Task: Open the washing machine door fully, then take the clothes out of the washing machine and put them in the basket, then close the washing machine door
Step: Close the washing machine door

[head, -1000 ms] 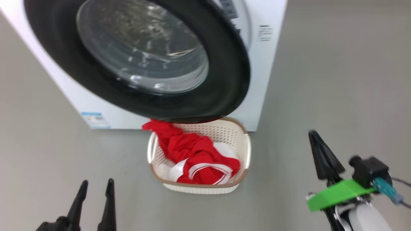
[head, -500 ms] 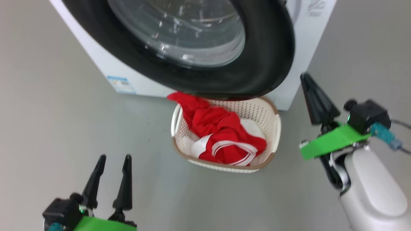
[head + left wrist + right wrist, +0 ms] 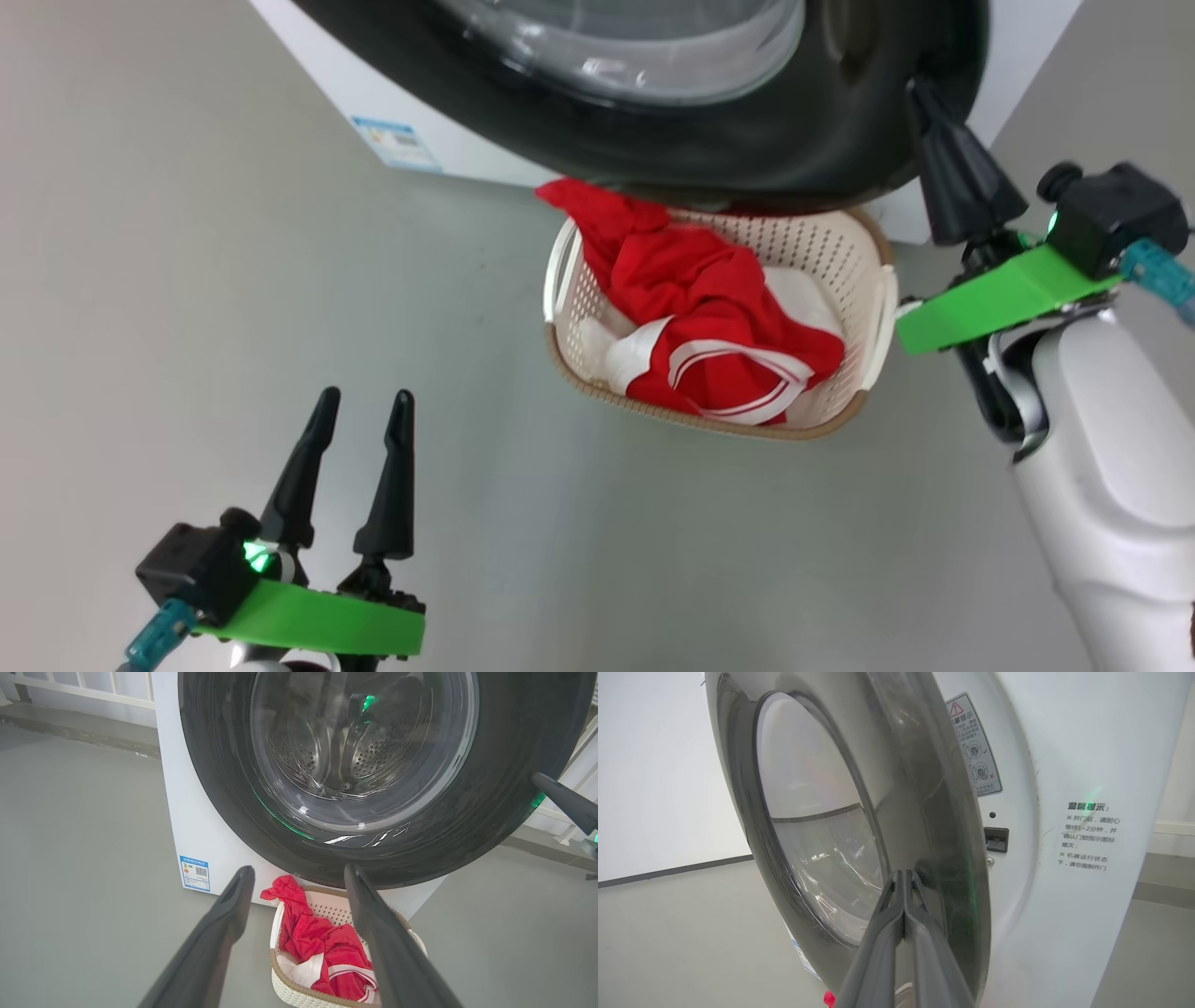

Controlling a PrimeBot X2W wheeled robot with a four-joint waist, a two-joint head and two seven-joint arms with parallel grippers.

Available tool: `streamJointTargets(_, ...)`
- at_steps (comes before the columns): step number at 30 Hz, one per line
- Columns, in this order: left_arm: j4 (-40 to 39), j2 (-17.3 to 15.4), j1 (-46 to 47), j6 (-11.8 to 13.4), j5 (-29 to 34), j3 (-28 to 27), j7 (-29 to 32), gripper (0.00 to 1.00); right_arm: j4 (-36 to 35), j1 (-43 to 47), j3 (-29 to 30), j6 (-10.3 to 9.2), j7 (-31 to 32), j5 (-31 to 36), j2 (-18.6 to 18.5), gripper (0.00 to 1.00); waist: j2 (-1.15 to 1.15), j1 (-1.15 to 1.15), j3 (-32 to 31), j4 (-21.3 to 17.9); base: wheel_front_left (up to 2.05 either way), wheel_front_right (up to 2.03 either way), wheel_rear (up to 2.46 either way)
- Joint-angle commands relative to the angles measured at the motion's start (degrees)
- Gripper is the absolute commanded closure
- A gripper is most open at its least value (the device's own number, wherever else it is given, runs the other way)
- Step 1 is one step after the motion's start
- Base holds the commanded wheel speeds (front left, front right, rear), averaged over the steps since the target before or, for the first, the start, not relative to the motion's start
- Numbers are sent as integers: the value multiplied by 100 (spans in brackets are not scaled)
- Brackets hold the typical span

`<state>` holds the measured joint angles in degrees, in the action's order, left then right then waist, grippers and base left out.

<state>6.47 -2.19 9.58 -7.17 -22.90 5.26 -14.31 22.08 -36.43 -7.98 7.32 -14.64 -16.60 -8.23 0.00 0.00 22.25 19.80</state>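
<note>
The right gripper (image 3: 903,877), fingers pressed together, points at the ajar door's (image 3: 747,140) free rim, the washer (image 3: 1064,765) just behind, nearer than the wide-spread left gripper (image 3: 366,397); clothes (image 3: 700,289) lie in the basket (image 3: 709,425) below.

Bare indoor laundry corner: white washing machine (image 3: 187,812) on plain grey floor (image 3: 187,280), blank white wall (image 3: 654,765) beside

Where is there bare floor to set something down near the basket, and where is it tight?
Bare floor runs wide left of the basket, between the washing machine and the left gripper. Crowded: the door overhangs the basket's back, clothes fill it, and the right gripper sits at the door's rim.
</note>
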Motion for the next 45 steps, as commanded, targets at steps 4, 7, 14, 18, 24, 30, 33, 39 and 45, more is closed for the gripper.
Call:
streamJointTargets(4, -184, -69, 243, -32, -107, -112, -69, 0, -85, -405, 0, 17, -36, 61, -57, 100, 0, 0, 396, 180, 0, 0, 0)
streamJointTargets(7, -222, -69, 347, -32, -160, -74, -69, 0, -68, -643, 116, 17, -36, 88, -93, 100, 0, 0, 569, 215, 0, 0, 0)
streamJointTargets(14, -283, -69, 559, -32, -262, 3, -69, 0, -35, -1110, 479, 17, -36, 125, -99, 100, 0, 0, 849, 293, 0, 0, 0)
streamJointTargets(18, -302, -69, 618, -32, -297, 11, -69, 0, -17, -1283, 605, 17, -36, 123, -78, 100, 0, 0, 926, 314, 0, 0, 0)
streamJointTargets(24, -329, -69, 694, -32, -342, 50, -69, 0, -22, -1546, 783, 17, -36, 119, -53, 100, 0, 0, 1042, 365, 0, 0, 0)
streamJointTargets(30, -322, -69, 736, -32, -358, 14, -69, 0, -37, -1556, 666, 17, -36, 120, -1, 100, 0, 0, 1062, 341, 0, 0, 0)
streamJointTargets(33, -280, -69, 704, -32, -338, -17, -69, 0, -66, -1338, 557, 17, -36, 114, 34, 100, 0, 0, 956, 293, 0, 0, 0)
streamJointTargets(39, -213, -69, 568, -32, -231, -148, -69, 0, -130, -753, 281, 17, -36, 39, 61, 100, 0, 0, 619, 119, 0, 0, 0)
streamJointTargets(45, -122, -69, 409, -32, -69, -276, -69, 0, -225, -91, 173, 17, -36, -89, 171, 49, 0, 0, 236, -96, 0, 0, 0)
